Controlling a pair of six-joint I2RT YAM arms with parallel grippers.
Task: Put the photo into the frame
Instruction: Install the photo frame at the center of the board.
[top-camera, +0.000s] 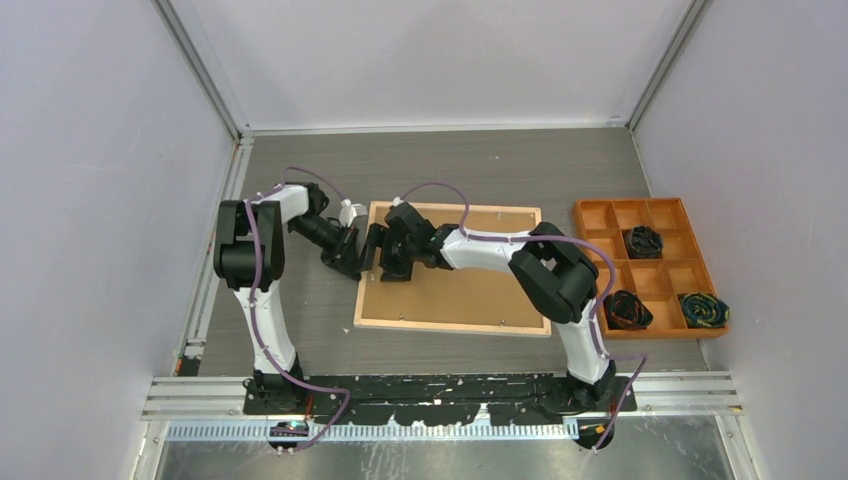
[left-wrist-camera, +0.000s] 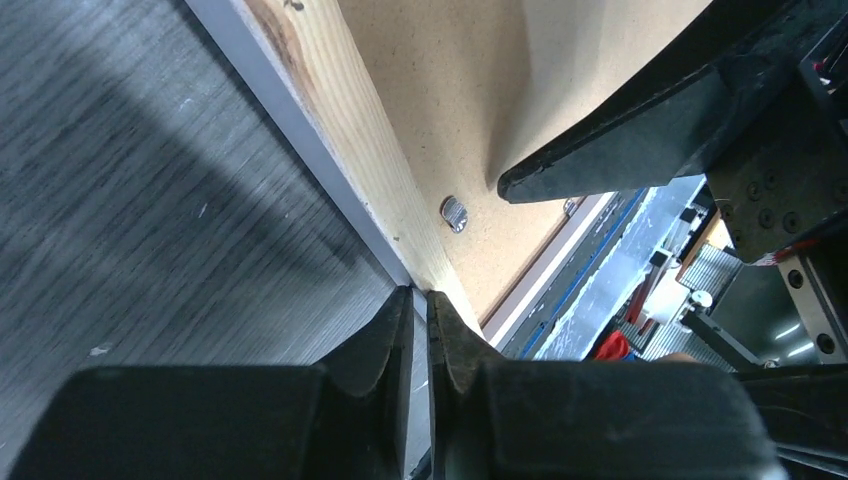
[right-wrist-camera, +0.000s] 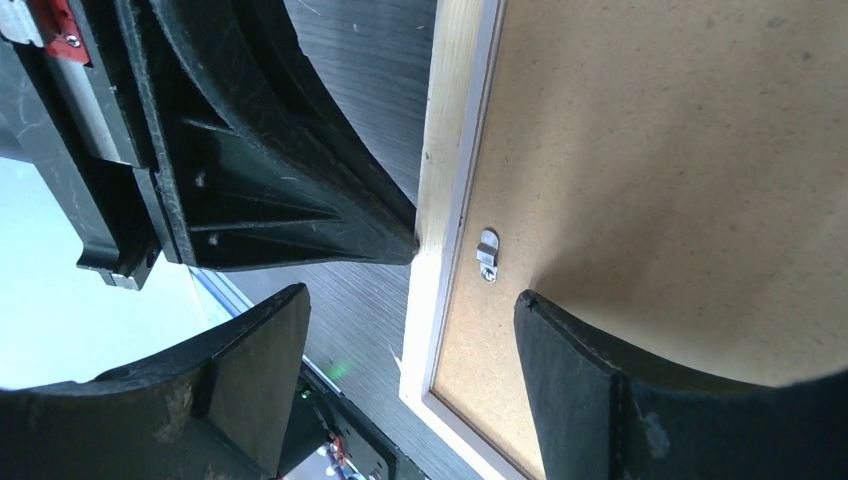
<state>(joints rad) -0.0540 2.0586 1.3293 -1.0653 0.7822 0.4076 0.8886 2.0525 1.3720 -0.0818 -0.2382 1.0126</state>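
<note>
So the frame is lying face down in the middle of the table. You only see its pale wood back rim, with a thin white edge on the outside. A brown backing board fills it. Its long axis runs left to right, with the short sides facing the left and right walls.

The left gripper is pinched closed, tips right up against the frame's left rail. The right gripper is spread wide over that same rail, one finger above the table and one above the board, near a small metal turn clip.

The table is dark grey woodgrain with plain pale walls around it. An orange tray sits at the right holding some dark bundles.
</note>
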